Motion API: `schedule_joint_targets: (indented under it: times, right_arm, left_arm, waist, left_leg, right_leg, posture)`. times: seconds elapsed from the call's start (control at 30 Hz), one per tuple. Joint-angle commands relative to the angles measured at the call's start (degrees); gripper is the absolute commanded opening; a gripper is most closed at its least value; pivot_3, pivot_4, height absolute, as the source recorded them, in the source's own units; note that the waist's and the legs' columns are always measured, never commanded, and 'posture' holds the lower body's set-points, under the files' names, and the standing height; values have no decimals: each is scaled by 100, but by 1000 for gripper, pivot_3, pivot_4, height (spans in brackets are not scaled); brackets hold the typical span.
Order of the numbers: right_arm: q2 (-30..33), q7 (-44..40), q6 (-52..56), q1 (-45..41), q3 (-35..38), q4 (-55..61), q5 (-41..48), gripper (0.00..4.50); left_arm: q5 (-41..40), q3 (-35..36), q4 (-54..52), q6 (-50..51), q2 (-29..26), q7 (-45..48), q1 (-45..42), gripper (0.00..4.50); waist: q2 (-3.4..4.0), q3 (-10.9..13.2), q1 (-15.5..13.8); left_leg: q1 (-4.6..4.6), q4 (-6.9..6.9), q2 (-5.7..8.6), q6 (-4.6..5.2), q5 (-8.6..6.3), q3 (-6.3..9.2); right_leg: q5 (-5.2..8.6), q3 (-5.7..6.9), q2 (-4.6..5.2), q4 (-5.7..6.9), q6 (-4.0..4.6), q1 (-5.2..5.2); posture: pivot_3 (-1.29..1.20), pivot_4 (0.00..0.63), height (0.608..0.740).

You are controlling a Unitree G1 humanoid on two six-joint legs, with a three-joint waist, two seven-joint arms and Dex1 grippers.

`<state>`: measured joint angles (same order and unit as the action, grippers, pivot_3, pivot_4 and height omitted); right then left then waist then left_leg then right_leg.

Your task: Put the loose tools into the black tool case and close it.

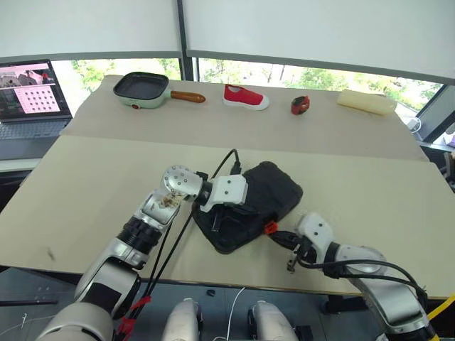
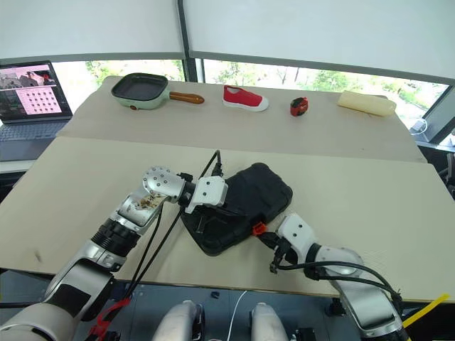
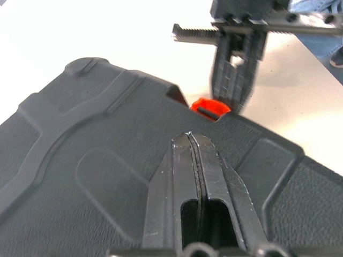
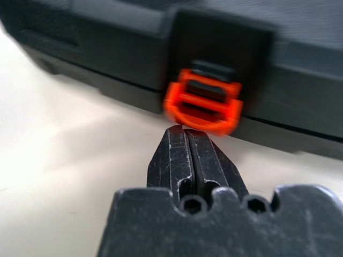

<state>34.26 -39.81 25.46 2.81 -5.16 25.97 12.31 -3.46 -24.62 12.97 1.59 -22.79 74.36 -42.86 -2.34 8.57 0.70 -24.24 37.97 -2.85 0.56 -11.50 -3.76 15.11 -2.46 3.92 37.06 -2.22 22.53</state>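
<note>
The black tool case (image 1: 274,186) lies with its lid up near the table's front edge, turned at an angle. My left gripper (image 3: 191,137) is shut, its tips resting on the lid's top (image 3: 107,160). My right gripper (image 4: 185,129) is shut too, its tips just below the small orange latch (image 4: 204,103) on the case's front side, touching it or nearly so. From the head, the latch (image 1: 269,228) shows right at the right gripper (image 1: 279,235). The loose tools are out of view.
Along the table's far side stand a green square pan (image 1: 142,88), a red shoe (image 1: 245,96), a small red-and-black object (image 1: 300,105) and a beige roll (image 1: 366,101). A laptop (image 1: 32,92) sits at far left.
</note>
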Motion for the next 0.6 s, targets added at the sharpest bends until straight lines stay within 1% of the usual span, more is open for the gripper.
schedule_joint_targets:
  times: [0.03, 0.17, 0.33, 0.43, 0.53, 0.6]
  right_arm:
    - [-33, 118, -300, -145, 620, 745, 293, 0]
    - [-18, 75, -140, -63, 697, 878, 346, 0]
    - [222, -46, 7, 121, 740, 934, 345, 0]
    - [449, -258, 123, 392, 800, 1028, 474, 0]
    - [621, -369, 77, 681, 551, 1013, 313, 0]
    - [584, -290, 14, 677, 327, 864, 136, 0]
  left_arm:
    - [396, -362, 343, -152, 33, 37, 51, 33]
    - [489, -368, 541, -311, 80, 5, 32, 33]
    - [503, -360, 653, -402, 83, -13, 6, 33]
    - [492, -338, 700, -424, 70, -8, -25, 33]
    - [492, -325, 717, -429, 71, -28, -45, 33]
    - [491, -317, 734, -421, 86, -39, -71, 33]
  waist:
    - [0, 0, 3]
    - [4, -5, -4]
    - [6, -8, -38]
    - [13, -13, -45]
    - [14, -15, -51]
    - [15, -16, -51]
  left_leg:
    - [0, 0, 0, 0, 0, 1]
    - [7, 0, -1, 0, 0, 3]
    - [9, 0, 4, 0, 0, 1]
    - [9, 0, 3, 0, 0, 2]
    - [10, 0, 2, 0, 0, 3]
    - [12, 0, 2, 0, 0, 3]
  right_leg:
    - [0, 0, -1, 0, 0, 0]
    - [1, 0, -3, 0, -1, -9]
    - [1, 3, 7, -6, -2, -17]
    - [1, 3, 6, -6, -1, -18]
    - [1, 3, 5, -6, -1, -19]
    - [2, 3, 4, -6, -1, -20]
  posture:
    - [0, 150, 740]
    - [0, 150, 740]
    - [0, 150, 740]
    - [0, 150, 740]
    - [0, 150, 740]
    - [0, 150, 740]
